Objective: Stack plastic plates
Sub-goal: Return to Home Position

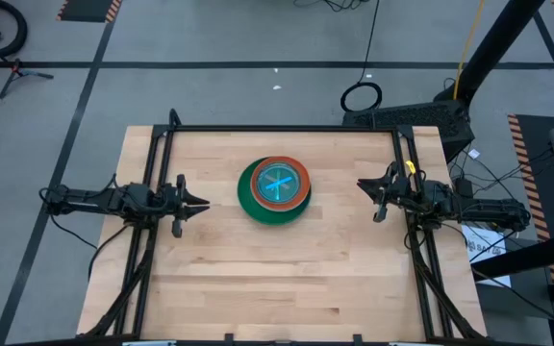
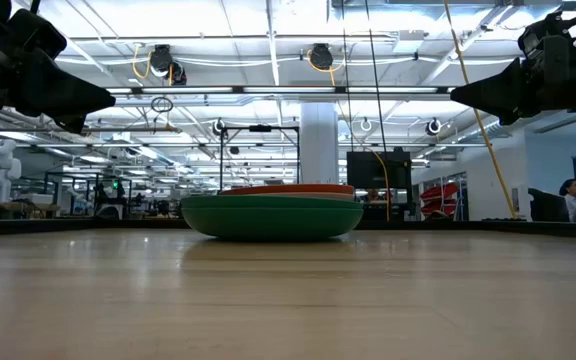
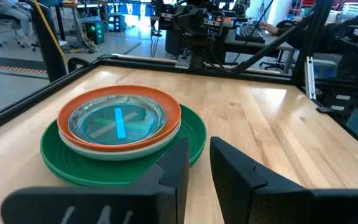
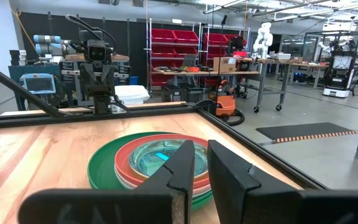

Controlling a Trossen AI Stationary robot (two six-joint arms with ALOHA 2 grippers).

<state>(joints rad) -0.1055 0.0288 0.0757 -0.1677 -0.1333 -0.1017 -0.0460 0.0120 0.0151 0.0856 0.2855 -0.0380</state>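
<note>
**Stack position.** The plastic plates form one stack on the desk, near the middle of its width and toward the far edge in the high view. A large dark green plate lies at the bottom. An orange-red plate sits above it, and paler rims show between the two. A translucent blue plate lies on top, nested inside the orange-red rim.

**Left tool.** The left tool hangs above the desk at the stack's left, apart from it, pointing toward it. Its fingers are set narrow with a slim gap and hold nothing.

**Right tool.** The right tool hangs at the stack's right, apart from it and facing it. Its fingers are likewise narrow, with a slim gap, and empty.

**Relation.** The stack lies between the two tools. Neither tool touches a plate.
</note>
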